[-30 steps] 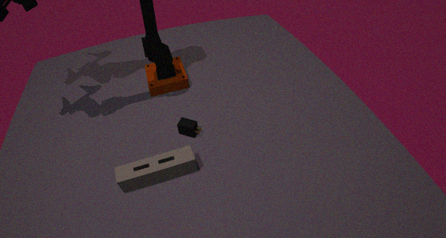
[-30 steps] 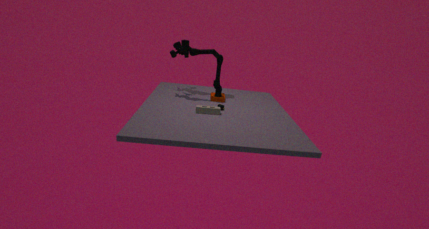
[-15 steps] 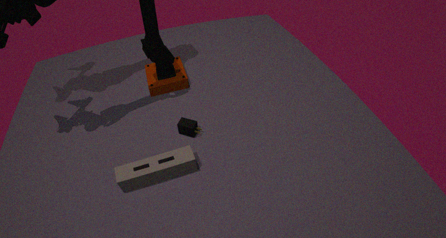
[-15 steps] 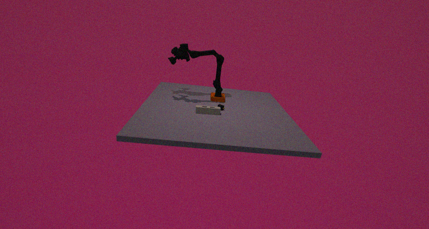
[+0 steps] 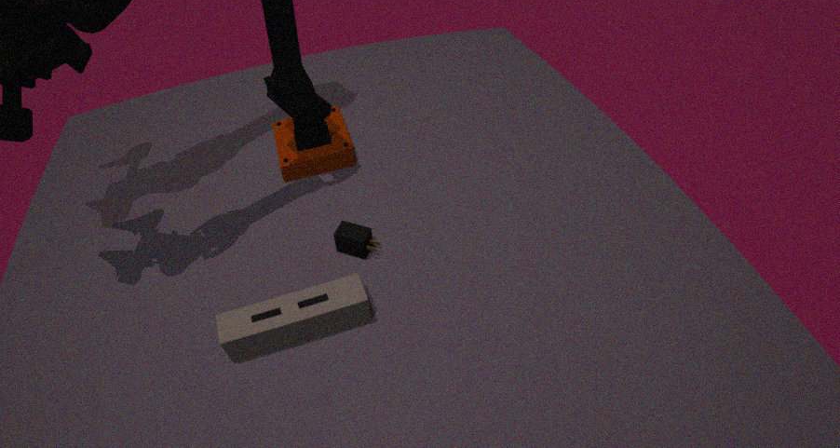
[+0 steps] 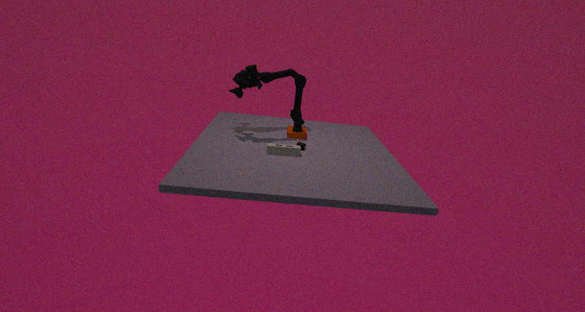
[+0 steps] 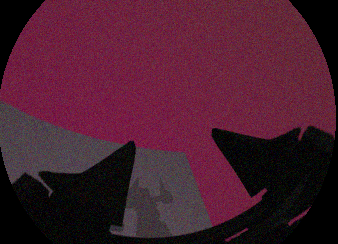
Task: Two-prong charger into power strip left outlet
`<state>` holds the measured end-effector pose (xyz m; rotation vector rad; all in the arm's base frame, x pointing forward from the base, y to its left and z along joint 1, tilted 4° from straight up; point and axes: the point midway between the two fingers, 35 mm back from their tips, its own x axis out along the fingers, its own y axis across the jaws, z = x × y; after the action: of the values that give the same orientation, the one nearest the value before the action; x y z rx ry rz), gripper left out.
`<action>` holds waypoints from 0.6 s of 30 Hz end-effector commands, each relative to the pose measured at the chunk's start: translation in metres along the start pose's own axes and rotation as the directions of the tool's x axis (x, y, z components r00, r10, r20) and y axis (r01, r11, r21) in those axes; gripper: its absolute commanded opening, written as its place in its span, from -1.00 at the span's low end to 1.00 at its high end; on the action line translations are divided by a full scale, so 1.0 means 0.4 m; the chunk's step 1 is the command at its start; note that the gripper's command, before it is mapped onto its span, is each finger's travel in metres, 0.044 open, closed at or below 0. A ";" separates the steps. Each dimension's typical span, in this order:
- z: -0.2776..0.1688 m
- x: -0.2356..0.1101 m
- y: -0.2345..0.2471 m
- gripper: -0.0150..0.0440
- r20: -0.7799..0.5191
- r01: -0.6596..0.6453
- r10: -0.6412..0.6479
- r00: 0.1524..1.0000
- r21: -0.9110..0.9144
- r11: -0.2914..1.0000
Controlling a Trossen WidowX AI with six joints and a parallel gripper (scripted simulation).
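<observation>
A flat grey desk (image 6: 351,174), square and thin-edged, stands alone against a plain magenta backdrop (image 6: 470,64) that fills every side with no walls or floor to tell apart. The light is dim and grainy, throwing soft dark shadows (image 5: 158,210) across the desk's top.

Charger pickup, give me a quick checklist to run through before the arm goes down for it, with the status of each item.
1. Gripper open and holding nothing: ok.
2. Charger lies free on the table, apart from the power strip: ok.
3. Prongs visible and pointing away from the charger body, to the right in the top view: ok.
4. Both outlets on the strip's top face uncovered, left outlet free: ok.
5. Gripper lined up above the charger: not ok; it hangs high, off near the table's far edge.
6. Prong straightness: cannot tell, too small.
</observation>
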<state>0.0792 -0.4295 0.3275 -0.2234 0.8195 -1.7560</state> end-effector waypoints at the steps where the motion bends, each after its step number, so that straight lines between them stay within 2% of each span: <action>1: 0.000 -0.027 0.066 1.00 0.010 -0.078 0.079 0.997 -0.063 0.995; 18: -0.016 -0.178 0.304 1.00 0.018 -0.349 0.373 0.928 -0.309 0.885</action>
<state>0.1794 -0.3889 0.2756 -0.3003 0.9720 -1.3393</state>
